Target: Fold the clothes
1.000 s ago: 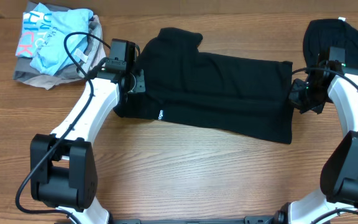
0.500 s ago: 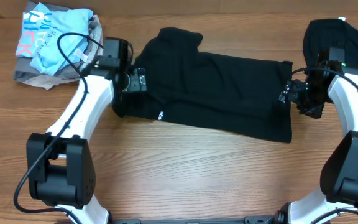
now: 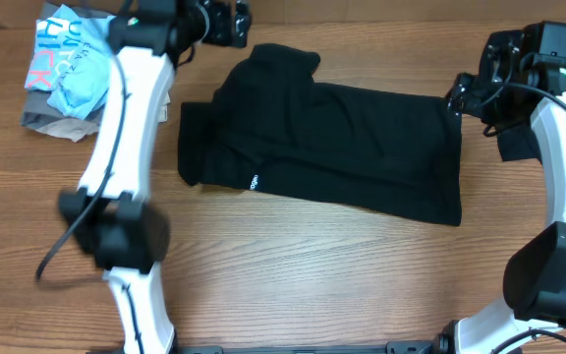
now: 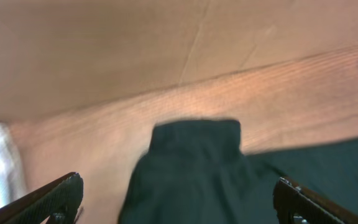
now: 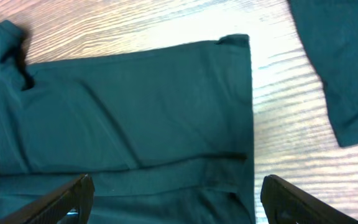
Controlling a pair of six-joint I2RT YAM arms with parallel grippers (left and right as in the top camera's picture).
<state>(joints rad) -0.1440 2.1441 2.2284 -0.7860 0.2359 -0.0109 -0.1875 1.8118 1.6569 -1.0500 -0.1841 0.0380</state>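
Observation:
A black T-shirt (image 3: 332, 147) of the clothes lies folded lengthwise across the middle of the table, its small white logo (image 3: 254, 181) near the front left. My left gripper (image 3: 234, 22) hangs open above the table's far side, behind the shirt's left end. In the left wrist view the shirt (image 4: 197, 168) shows blurred below that gripper (image 4: 179, 205), with nothing between the fingers. My right gripper (image 3: 466, 95) stands open well above the shirt's right end. The right wrist view shows the shirt's hem (image 5: 135, 112) under this gripper (image 5: 176, 202), untouched.
A second black garment (image 3: 515, 146) lies at the far right, partly under my right arm, and shows in the right wrist view (image 5: 347, 62). A crumpled pile of light blue and grey clothes (image 3: 77, 69) sits at the back left.
Both grippers have opened and let go of the shirt's ends. The left arm has risen and swung to the table's far side; the right gripper has lifted and moved back.

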